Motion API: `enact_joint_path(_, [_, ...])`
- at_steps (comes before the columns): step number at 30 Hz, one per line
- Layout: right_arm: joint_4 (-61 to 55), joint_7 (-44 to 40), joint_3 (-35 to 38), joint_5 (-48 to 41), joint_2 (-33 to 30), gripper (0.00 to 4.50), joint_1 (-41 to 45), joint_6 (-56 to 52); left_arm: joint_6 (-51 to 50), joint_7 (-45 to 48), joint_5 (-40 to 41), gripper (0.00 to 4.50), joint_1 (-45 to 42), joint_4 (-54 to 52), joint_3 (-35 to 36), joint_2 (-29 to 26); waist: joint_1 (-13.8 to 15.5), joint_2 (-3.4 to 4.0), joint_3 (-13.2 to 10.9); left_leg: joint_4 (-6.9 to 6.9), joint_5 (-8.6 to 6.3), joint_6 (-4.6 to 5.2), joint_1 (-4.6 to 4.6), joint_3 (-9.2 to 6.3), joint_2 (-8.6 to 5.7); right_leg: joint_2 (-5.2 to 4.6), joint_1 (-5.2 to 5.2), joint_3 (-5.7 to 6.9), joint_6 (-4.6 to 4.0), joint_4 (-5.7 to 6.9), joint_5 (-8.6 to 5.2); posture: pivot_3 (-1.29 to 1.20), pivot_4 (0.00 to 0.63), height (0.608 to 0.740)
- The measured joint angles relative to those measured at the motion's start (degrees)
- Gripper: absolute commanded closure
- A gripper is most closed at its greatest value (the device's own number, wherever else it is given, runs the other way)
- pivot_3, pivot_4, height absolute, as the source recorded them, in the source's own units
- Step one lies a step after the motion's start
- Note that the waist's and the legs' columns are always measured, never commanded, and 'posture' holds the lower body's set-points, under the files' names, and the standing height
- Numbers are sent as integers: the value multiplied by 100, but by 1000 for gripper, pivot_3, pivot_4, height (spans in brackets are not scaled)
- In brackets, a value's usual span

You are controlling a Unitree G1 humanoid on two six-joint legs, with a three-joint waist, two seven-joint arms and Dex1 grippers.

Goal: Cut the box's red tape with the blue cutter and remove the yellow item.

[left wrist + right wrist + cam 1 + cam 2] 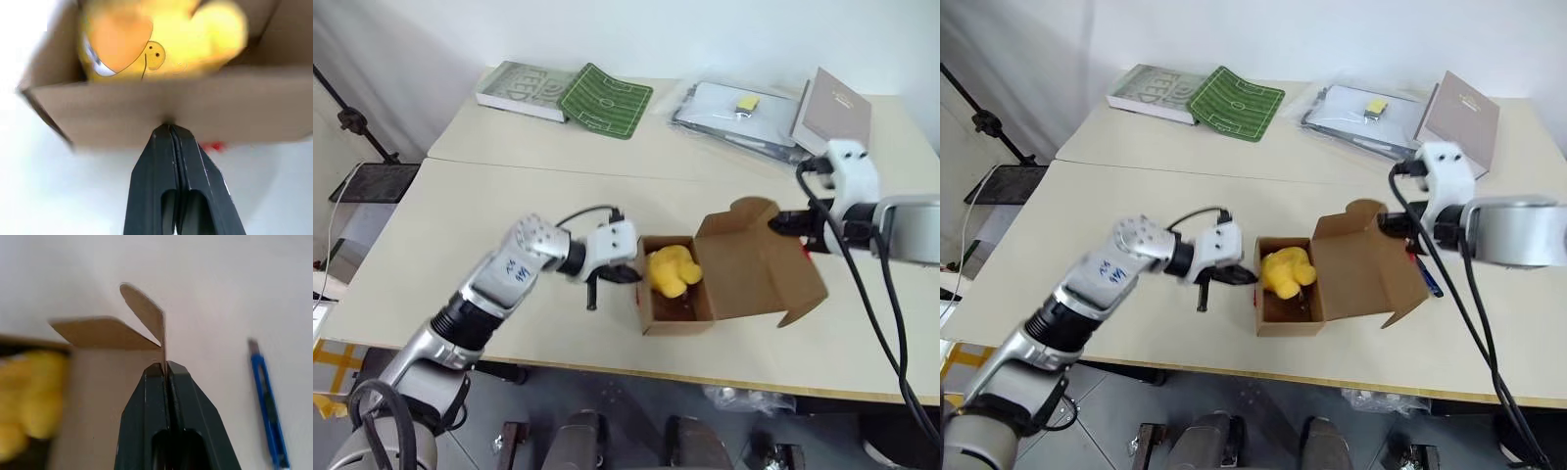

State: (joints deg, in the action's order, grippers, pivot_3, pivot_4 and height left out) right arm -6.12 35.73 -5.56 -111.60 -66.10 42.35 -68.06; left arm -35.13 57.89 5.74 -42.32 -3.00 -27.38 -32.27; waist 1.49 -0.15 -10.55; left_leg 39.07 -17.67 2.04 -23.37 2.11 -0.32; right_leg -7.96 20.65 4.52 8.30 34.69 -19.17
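The box (680, 294) sits open near the front edge of the desk (509, 196), its big lid flap (759, 264) thrown back to the right. The yellow plush toy (673, 270) lies inside, against the left half, face patch toward the left wall. A scrap of red tape (213, 146) shows low on the box's outer wall in the left wrist view. The blue cutter (268, 406) lies flat on the desk beyond the flap, set aside, so cutting looks finished and lifting the toy out is the step in hand

The left gripper (169, 128) has its fingers pressed together, empty, tips right at the box's left wall. The right gripper (164, 366) is pinched shut on the edge of a small side flap (146, 313), holding the lid back

To do this well, the left gripper must open wide before it goes over the wall, then come down on the toy's plump middle and squeeze softly; plush compresses, so a shallow pinch would probably slip. Keeping the right gripper's hold on the flap should stop the light box from dragging along as the toy rises
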Motion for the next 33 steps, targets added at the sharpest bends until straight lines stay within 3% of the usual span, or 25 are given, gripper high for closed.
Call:
enact_joint_path(9, [65, -9, -105, 59, 516, 4462, -559, 201, 30, -335, -189, 4500, 28, 429, 101, 503, -1, 3, -2, 1, 1, -1, -19, -1, -2, 1, 17, 22, 2, 3, 1, 0, 150, 740])
enact_joint_path(14, [-185, -555, -91, 1255, 858, 4462, -764, 285, 65, -325, -209, 4500, -12, 593, 222, 510, -11, 4, -2, 2, 1, 0, -18, 8, -2, 3, 29, 9, 3, 14, 2, 0, 150, 740])
enact_joint_path(17, [-496, -1323, -18, 2261, 931, 3814, -812, 425, 59, -311, -217, 4500, -18, 623, 284, 493, -13, 4, -2, 2, 2, -2, -23, 15, 0, 8, 45, 0, 3, 25, 2, 0, 150, 740])
enact_joint_path(20, [-670, -2074, 67, 2879, 944, 2779, -929, 444, 51, -299, -214, 4500, -61, 684, 372, 488, -10, 4, -2, 3, 2, -2, -38, 18, -1, 8, 62, -4, 3, 31, 2, 0, 150, 740])
enact_joint_path(24, [-679, -2972, 354, 3610, 923, 1451, -967, 550, -2, -331, -208, 3606, -214, 862, 614, 429, -6, 4, -2, 12, 5, -1, -69, 17, -3, 10, 92, -1, 5, 38, 3, 0, 150, 740])
enact_joint_path(28, [-607, -3910, 660, 4344, 793, 10, -996, 766, 68, -331, -229, 2306, -363, 1133, 738, 260, -1, 4, -2, 12, 5, -1, -71, 17, -4, 13, 93, 2, 6, 36, 3, 0, 150, 740])
enact_joint_path(33, [-451, -5197, 1229, 5105, 349, 0, -1314, 1112, 188, -340, -263, 735, -687, 1549, 1108, 19, 15, 3, -2, 12, 5, -1, -73, 16, -5, 16, 94, 3, 6, 38, 3, 0, 150, 740])
